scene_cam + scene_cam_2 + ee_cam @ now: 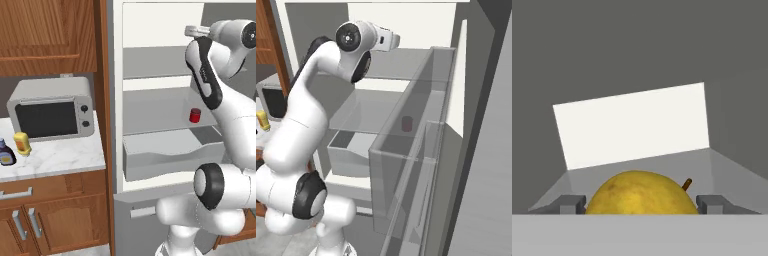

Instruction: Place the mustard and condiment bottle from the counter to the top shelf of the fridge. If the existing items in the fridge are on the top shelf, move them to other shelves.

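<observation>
Arm pose: the white arm rises from the base in front of the open fridge (118, 100), bends at a dark elbow joint, goes up and folds forward at the top, so that the wrist points into the upper part of the fridge interior.
Gripper: in the hand view the gripper (642, 204) looks along a grey shelf toward the white back wall; its two grey finger tips (572, 204) stand one on each side of the yellow fruit.
Hand state: the finger tips are apart with the fruit between them, close to its sides; I cannot tell if they press on it or only stand beside it.
Yellow fruit (641, 195): round, pear-like, with a small brown stem; it is just in front of the camera.
Red object (195, 115): it stands upright on a lower grey shelf, near the right side, above the pale drawer bin (165, 157).
Mustard (21, 143): upright on the counter (65, 157), near its left end, in front of the microwave (51, 110).
Condiment bottle (5, 152): upright just left of the mustard, at the left edge of the left base view.
</observation>
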Available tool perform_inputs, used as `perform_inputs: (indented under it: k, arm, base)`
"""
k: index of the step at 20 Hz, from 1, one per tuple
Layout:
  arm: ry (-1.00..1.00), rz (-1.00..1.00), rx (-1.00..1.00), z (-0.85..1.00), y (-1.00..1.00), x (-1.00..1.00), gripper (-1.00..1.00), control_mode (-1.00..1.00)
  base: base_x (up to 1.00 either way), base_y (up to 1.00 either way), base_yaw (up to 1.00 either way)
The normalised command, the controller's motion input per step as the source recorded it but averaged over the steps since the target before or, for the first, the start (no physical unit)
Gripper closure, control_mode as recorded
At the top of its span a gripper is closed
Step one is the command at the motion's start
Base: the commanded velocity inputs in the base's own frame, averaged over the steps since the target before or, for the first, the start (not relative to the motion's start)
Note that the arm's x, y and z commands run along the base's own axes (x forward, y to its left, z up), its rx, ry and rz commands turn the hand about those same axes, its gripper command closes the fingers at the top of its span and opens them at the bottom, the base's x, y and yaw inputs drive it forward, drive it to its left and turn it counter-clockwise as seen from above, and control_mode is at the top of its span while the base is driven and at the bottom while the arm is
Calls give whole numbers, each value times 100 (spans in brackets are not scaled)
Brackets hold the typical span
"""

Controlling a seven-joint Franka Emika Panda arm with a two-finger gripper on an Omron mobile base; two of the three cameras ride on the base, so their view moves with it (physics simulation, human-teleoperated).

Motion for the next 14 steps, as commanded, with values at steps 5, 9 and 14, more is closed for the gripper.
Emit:
perform_inputs:
  k: [5,9,14]
  arm:
    - [-1,8,-1,-20,11,-100,100,-100]
    - [3,7,-4,-99,0,-100,100,-100]
    - [32,6,-10,-100,7,-100,100,-100]
  base:
    - [0,0,0]
    - [0,0,0]
    - [0,0,0]
